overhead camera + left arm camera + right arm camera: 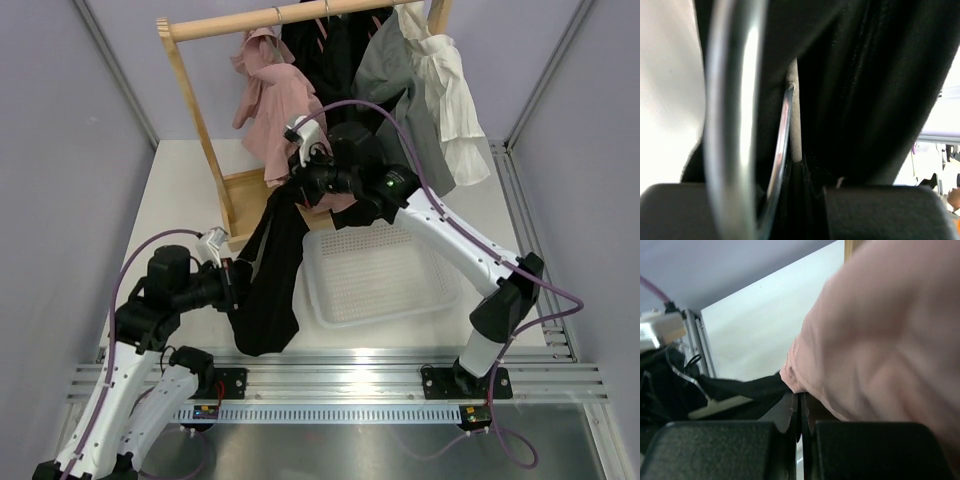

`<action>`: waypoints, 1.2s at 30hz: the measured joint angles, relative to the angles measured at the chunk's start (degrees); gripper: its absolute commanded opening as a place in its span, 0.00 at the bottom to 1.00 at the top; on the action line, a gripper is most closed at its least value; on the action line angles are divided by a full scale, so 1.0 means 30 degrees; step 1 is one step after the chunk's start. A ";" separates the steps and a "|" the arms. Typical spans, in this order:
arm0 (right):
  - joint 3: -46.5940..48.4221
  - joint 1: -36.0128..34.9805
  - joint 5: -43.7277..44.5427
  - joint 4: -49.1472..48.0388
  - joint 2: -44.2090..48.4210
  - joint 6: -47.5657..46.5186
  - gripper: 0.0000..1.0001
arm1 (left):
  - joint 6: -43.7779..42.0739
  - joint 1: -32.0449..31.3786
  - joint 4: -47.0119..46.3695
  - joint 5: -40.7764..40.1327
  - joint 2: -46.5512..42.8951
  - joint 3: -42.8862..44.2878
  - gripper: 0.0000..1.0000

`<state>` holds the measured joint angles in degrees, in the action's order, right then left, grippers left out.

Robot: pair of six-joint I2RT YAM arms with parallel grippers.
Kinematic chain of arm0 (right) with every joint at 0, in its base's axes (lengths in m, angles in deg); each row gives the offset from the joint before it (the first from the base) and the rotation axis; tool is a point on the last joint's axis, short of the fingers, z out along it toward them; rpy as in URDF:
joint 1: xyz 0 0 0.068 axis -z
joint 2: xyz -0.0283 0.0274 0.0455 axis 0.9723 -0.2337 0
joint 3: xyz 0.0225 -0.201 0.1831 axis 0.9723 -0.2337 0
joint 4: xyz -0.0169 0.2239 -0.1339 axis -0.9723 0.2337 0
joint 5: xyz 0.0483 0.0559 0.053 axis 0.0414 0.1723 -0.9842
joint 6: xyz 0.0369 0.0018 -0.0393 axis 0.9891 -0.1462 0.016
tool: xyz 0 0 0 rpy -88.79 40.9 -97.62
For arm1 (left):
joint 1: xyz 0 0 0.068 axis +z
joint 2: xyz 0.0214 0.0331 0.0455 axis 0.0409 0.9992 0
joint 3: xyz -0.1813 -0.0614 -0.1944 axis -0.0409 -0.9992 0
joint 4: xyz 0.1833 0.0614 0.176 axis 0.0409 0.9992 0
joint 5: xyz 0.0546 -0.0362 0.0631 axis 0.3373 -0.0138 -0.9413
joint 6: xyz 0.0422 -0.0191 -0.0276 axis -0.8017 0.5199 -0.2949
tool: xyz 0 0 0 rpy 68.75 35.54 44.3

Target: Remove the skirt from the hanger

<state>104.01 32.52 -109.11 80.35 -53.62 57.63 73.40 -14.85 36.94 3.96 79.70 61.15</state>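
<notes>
The black skirt [270,290] hangs stretched between my two grippers, above the table left of the tray. My left gripper [237,274] is shut at its lower part. In the left wrist view the hanger's beige bar [796,115] runs down between the jaws, with the metal hook [730,125] beside it and black skirt cloth [865,90] all round. My right gripper [300,186] is shut on the skirt's upper edge. In the right wrist view a thin black fold [747,387] leads into the closed jaws. The hanger [715,408] shows further left.
A wooden clothes rack [200,130] stands at the back with a pink garment [270,100], dark clothes, and grey and white garments [450,100]. The pink garment [885,340] presses against my right gripper. A white perforated tray [385,275] lies on the table at centre right.
</notes>
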 measured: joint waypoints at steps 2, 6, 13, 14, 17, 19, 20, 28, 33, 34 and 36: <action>0.1005 -0.0532 0.1035 0.0291 -0.0648 0.0182 0.00 | -0.0058 -0.0007 -0.0073 0.0248 0.0036 0.0007 0.00; 0.3126 -0.1552 0.3657 0.0561 -0.2674 0.0787 0.00 | -0.0197 -0.0095 0.0007 0.0459 -0.0007 0.0066 0.00; 0.3789 -0.1792 0.7497 0.1239 -0.5020 0.1661 0.00 | -0.0328 -0.0299 0.0342 0.0029 -0.0481 0.0146 0.00; 0.3789 -0.1800 0.7766 0.1392 -0.5064 0.1741 0.00 | -0.0342 -0.0313 0.0539 -0.0146 -0.0546 0.0146 0.00; 0.3803 -0.1763 0.7898 0.1486 -0.5049 0.1923 0.00 | -0.0532 -0.0342 0.0969 -0.0707 -0.0896 0.0182 0.00; 0.3774 -0.1676 0.7759 0.1501 -0.5034 0.1931 0.00 | -0.0670 -0.0364 0.1341 -0.1151 -0.1180 0.0350 0.00; 0.3628 -0.1588 0.7650 0.1428 -0.4962 0.1931 0.00 | -0.0729 -0.0372 0.1515 -0.1377 -0.1333 0.0459 0.00; 0.2572 -0.0860 0.7198 0.1413 -0.4197 0.1333 0.00 | -0.1246 -0.0430 0.2608 -0.2514 -0.1661 0.1639 0.00; 0.2557 -0.0568 0.7002 0.1413 -0.4197 0.1304 0.00 | -0.1428 -0.0517 0.2922 -0.2841 -0.1836 0.2098 0.00; 0.2528 -0.0466 0.6761 0.1399 -0.4189 0.1304 0.00 | -0.1428 -0.0532 0.2929 -0.2841 -0.1865 0.2106 0.00; 0.2149 -0.0291 0.6229 0.1137 -0.4044 0.1290 0.00 | -0.1435 -0.0539 0.2936 -0.2827 -0.1880 0.2091 0.00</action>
<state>110.46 31.65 -90.42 83.76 -65.75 61.50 69.09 -16.46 45.75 -4.52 74.06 67.42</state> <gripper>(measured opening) 0.022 0.100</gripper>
